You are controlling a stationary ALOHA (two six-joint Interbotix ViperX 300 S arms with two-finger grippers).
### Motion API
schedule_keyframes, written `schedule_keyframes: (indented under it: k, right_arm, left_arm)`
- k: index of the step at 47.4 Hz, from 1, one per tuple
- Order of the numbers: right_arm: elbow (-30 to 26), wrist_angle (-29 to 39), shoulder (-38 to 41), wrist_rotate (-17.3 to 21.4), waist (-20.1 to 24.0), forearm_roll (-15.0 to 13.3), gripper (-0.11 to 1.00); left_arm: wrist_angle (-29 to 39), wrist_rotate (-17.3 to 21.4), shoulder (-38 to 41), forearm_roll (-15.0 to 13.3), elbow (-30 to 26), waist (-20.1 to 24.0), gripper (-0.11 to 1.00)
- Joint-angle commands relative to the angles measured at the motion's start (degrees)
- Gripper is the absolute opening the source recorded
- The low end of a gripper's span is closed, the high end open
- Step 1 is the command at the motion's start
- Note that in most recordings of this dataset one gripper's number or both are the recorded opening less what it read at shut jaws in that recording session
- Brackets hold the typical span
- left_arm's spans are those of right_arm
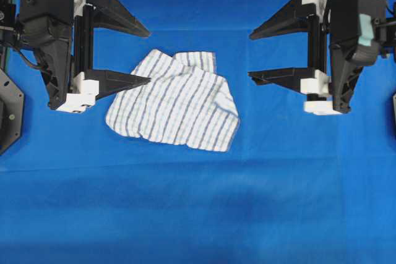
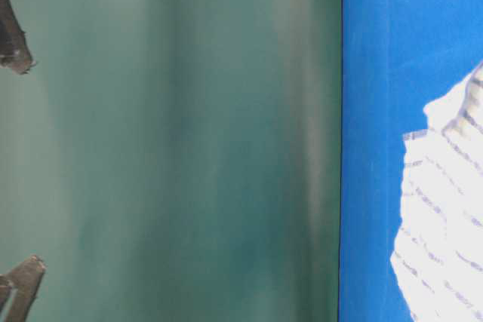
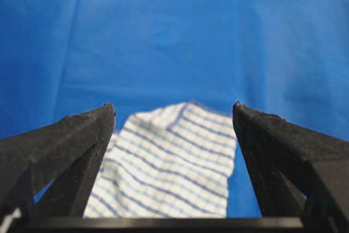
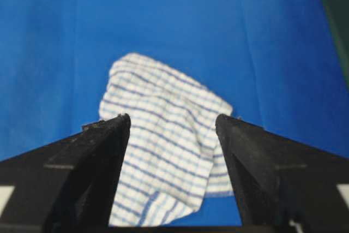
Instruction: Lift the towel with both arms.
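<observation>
1. The towel lay crumpled at the centre of the blue surface.
2. The left tool at nine o'clock and the right tool at three o'clock stood spread, pinching nothing.
3. The grasp step was apparently pending: each tool needed to close on its own towel edge.

Two black robot arms carry white plastic fittings. The left gripper has pointed black fingers. The right gripper housing wears teal pads.
</observation>
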Motion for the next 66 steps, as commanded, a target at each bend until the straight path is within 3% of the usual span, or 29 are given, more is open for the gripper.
schedule_keyframes:
  k: [1,16,36,51,66]
  right_arm:
    - [0.35,-0.26,0.35,0.18,-0.09,0.00,0.65]
    - [5.36,-3.34,7.73,0.62,1.67,1.76,0.65]
    - [5.89,-12.04,23.03,0.62,4.13,4.83,0.65]
    - [5.98,-17.84,32.08,0.62,5.19,5.98,0.65]
    - [7.91,-24.52,37.88,1.41,5.45,6.77,0.65]
  left_arm:
    - [-0.62,-0.09,0.18,-0.18,0.26,-0.88,0.92]
    - [-4.48,-0.26,5.45,-0.26,7.12,-5.10,0.92]
    - [-5.80,-0.26,17.31,-0.35,11.87,-8.53,0.92]
    - [-14.50,-0.26,27.60,-0.35,14.94,-8.88,0.92]
    - [-22.50,-0.26,32.08,-0.35,18.11,-8.88,0.92]
